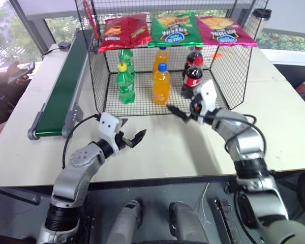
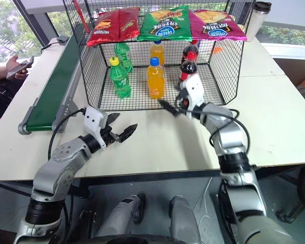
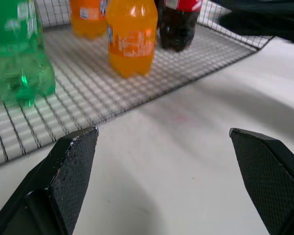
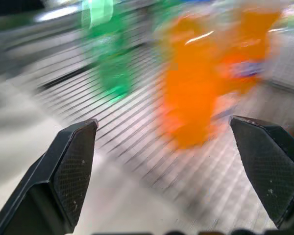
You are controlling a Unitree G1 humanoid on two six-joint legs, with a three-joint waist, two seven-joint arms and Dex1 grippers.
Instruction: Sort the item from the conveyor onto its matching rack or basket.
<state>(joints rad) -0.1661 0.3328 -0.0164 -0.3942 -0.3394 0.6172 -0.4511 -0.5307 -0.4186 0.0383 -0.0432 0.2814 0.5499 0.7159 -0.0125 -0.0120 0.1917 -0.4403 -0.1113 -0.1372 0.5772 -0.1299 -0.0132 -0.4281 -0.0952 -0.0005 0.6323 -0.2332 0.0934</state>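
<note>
The blue-capped orange soda bottle [image 1: 161, 84] stood upright inside the black wire cage [image 1: 230, 76], in front of another blue-capped bottle (green ones beside). Both the left gripper [image 1: 130, 136] and right gripper [image 1: 185, 112] hovered over the desk [image 1: 157, 152], fingers spread wide, empty.

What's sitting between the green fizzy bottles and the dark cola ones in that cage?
Two orange soda bottles: the blue-capped bottle in front, another blue-capped bottle behind, seen from the head views.
</note>
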